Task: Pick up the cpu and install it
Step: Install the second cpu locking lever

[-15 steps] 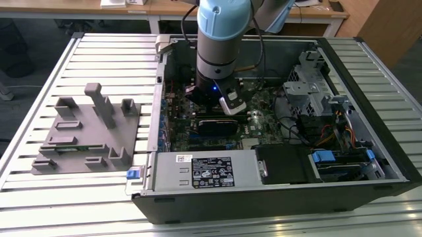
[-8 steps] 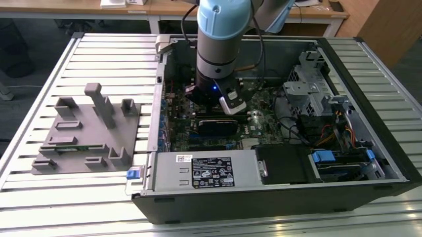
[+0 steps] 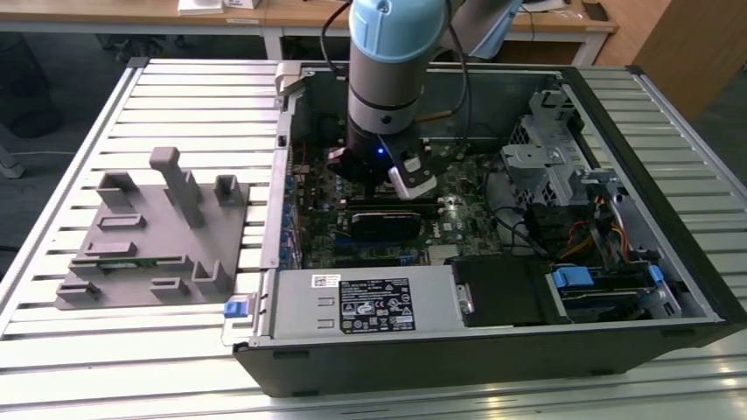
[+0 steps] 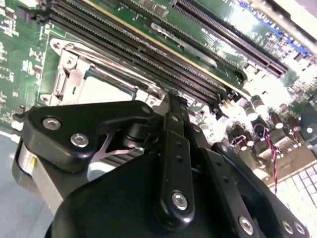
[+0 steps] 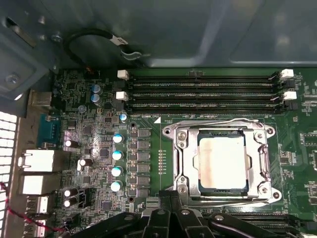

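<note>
The cpu (image 5: 222, 163), a pale silver square chip, lies flat inside the metal-rimmed socket frame (image 5: 181, 163) on the green motherboard; the frame's lid is not over it. In the second wrist view the cpu (image 4: 104, 89) shows just beyond the fingertips. My gripper (image 5: 166, 197) hangs beside the socket's edge with its black fingers (image 4: 172, 129) drawn together and nothing between them. In the exterior view the gripper (image 3: 391, 188) reaches down into the open computer case (image 3: 688, 289) over the board.
Rows of memory slots (image 5: 203, 91) run along one side of the socket, and capacitors (image 5: 117, 154) stand on another. A grey plastic fixture (image 3: 152, 236) holding a green memory stick (image 3: 129, 260) lies on the slatted table at the exterior view's left. Drive cage and cables (image 3: 561, 175) fill the case's right.
</note>
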Robot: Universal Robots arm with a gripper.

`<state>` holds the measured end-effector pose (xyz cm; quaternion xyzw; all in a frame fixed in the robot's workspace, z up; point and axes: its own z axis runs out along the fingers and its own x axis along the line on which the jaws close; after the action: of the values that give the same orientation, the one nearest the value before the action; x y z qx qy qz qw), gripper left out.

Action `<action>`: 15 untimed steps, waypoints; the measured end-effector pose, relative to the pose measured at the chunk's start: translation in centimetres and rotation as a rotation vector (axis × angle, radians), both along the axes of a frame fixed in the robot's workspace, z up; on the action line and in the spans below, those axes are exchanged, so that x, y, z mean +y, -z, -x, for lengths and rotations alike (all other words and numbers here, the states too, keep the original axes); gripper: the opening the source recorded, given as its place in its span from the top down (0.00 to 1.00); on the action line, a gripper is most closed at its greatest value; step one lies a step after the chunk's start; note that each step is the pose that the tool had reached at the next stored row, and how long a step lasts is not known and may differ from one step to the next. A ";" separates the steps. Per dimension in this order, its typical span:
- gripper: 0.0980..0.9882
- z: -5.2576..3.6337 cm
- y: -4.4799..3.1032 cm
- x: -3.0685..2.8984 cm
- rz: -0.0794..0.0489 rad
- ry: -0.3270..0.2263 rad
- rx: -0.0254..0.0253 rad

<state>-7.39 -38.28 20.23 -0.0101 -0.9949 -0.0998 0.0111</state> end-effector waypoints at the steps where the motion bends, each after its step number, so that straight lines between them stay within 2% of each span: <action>1: 0.99 0.00 -0.16 0.01 0.000 0.000 0.0001; 11: 0.99 0.00 -1.94 0.04 0.000 0.000 0.0000; 15: 0.99 0.00 -3.01 0.03 0.000 0.000 0.0000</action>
<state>-7.39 -38.25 23.25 -0.0101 -0.9949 -0.0998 0.0111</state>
